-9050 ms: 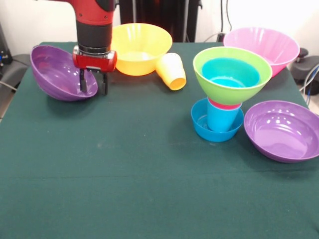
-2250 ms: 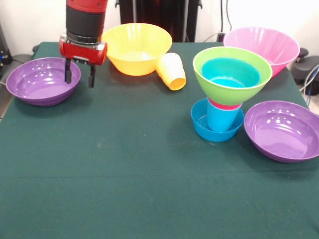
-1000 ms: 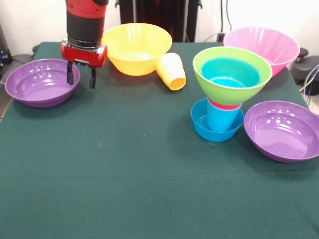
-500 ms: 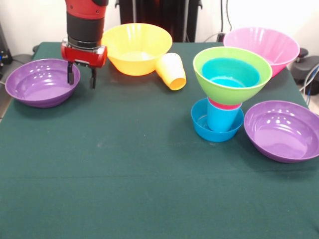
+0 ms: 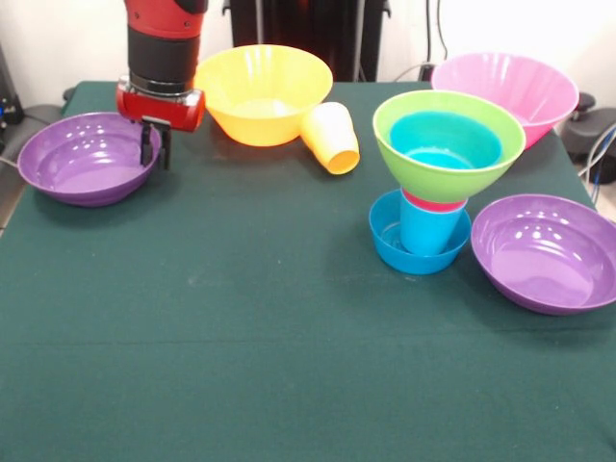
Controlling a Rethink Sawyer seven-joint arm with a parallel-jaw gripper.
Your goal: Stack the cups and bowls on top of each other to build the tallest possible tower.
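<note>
Gripper point(image 5: 154, 154) fingers pinch the rim of the left purple bowl point(image 5: 82, 164) at its 3 o'clock; tower point(image 5: 438, 173) stands well apart.

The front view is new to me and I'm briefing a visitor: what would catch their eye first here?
Probably the tower of glossy plastic cups and bowls right of centre: a lime green bowl flares wide above a narrow blue cup standing in a small blue bowl. Next, the red and black gripper at far left, pinched on the rim of a wide purple bowl.
</note>
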